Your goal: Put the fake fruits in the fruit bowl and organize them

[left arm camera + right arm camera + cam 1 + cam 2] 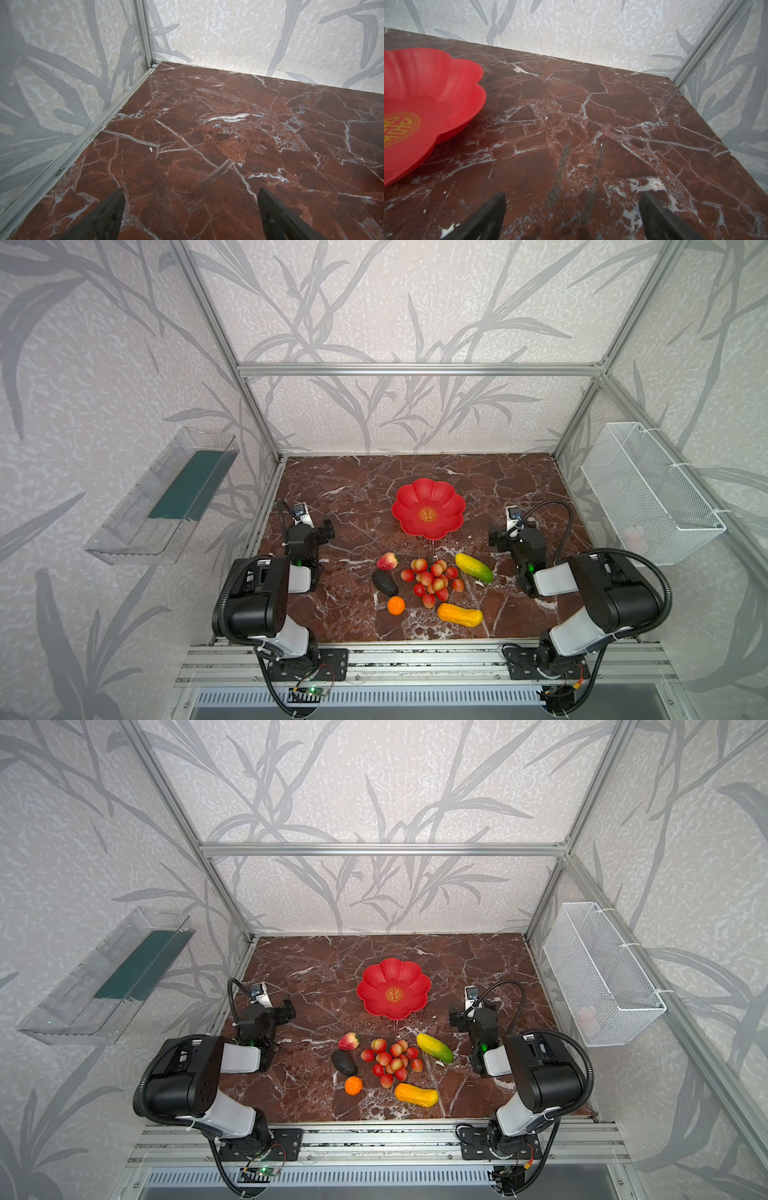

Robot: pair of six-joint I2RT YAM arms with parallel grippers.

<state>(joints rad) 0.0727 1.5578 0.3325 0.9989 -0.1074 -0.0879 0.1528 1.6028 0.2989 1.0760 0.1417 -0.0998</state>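
The red scalloped fruit bowl (446, 502) (409, 982) (438, 89) stands empty at mid-table, its gold emblem showing. In front of it on the marble lie the fake fruits: a peach (387, 561), an avocado (384, 583), a small orange (395, 605), a cluster of red-pink balls (432, 580) (392, 1060), a yellow-green mango (473, 567) and an orange-yellow oblong fruit (460, 615). My left gripper (328, 529) (191, 192) hovers open over bare table left of the fruits. My right gripper (496, 539) (572, 195) hovers open just right of the bowl, holding nothing.
A clear plastic tray (162, 497) hangs on the left wall and a white wire-mesh basket (648, 493) on the right wall. Aluminium frame posts (145, 37) stand at the table's back corners. Both arm bases sit along the front rail.
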